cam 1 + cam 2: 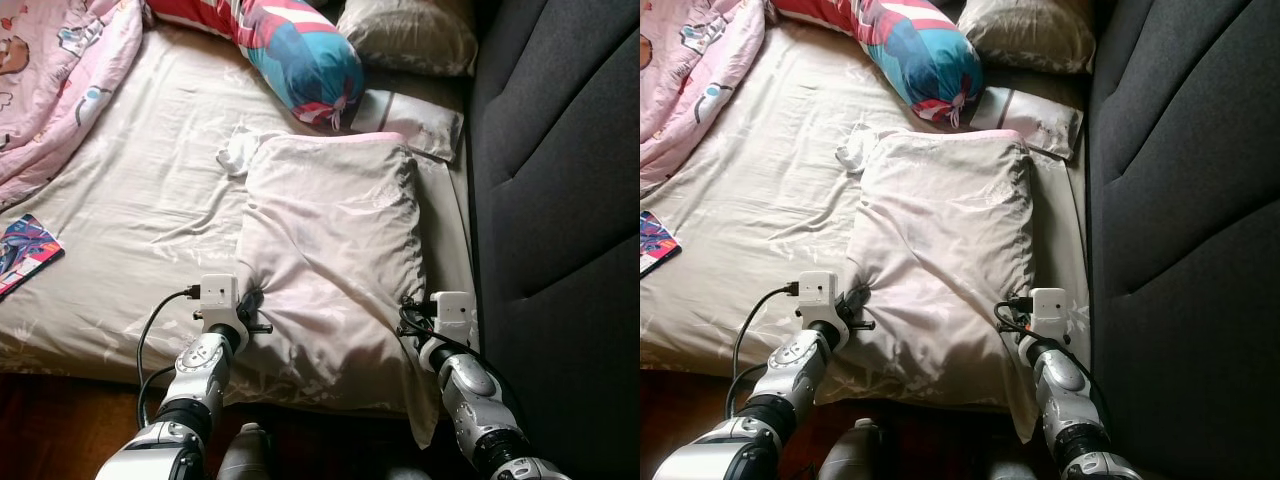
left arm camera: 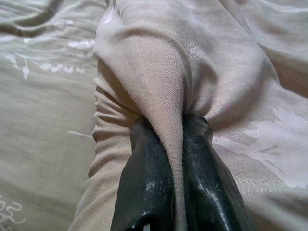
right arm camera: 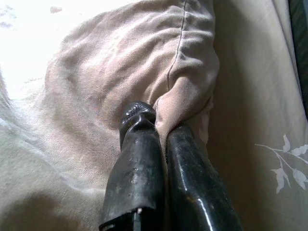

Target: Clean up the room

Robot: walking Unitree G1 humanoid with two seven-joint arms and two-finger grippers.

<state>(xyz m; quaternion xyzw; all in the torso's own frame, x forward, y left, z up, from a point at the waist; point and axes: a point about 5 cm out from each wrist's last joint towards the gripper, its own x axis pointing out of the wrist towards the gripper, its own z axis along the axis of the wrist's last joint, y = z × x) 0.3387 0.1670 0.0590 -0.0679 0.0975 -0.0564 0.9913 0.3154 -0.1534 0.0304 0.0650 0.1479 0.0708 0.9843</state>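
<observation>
Two grippers pinch the side edges of the beige pillow [image 1: 335, 260], low in the frame: the left gripper [image 2: 172, 125] has its fingers closed on a fold at the left side, the right gripper [image 3: 156, 115] closed on the right side. Holding both sides likely lets the robot lift or drag it squarely. Beyond, centre frame, it lies on the bed sheet [image 1: 140, 200]; a striped bolster [image 1: 300, 55] and pink blanket [image 1: 50, 70] sit along the top.

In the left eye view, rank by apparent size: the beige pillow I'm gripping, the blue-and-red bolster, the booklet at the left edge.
1. Beige pillow, held by the left hand and right hand.
2. Blue-and-red bolster, cropped and farther, so unsure.
3. Booklet, partly cut off.
</observation>
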